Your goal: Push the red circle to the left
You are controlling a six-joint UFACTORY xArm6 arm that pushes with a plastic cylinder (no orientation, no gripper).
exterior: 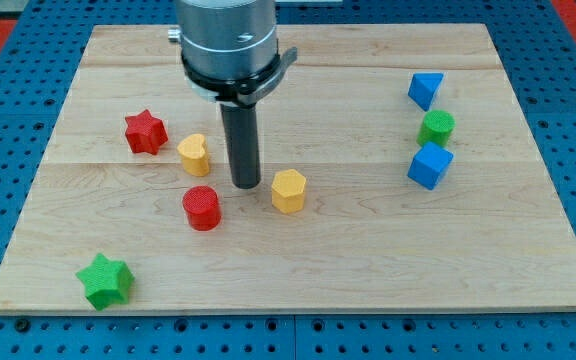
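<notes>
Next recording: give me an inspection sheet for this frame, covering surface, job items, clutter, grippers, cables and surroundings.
Surface: pale wooden board, flat, with visible plank seams.
Job's things: red circle stands left of centre, apart from its neighbours.
Clutter: red star and yellow heart above the circle; yellow hexagon to its right; green star near the bottom left corner; at the right, blue triangular block, green round block and blue cube in a column.
Grippers: none fitted; my tip sits between the yellow heart and yellow hexagon, up and right of the red circle, not touching it.
Cables: nothing seen.
Surroundings: blue perforated base around the board.
</notes>
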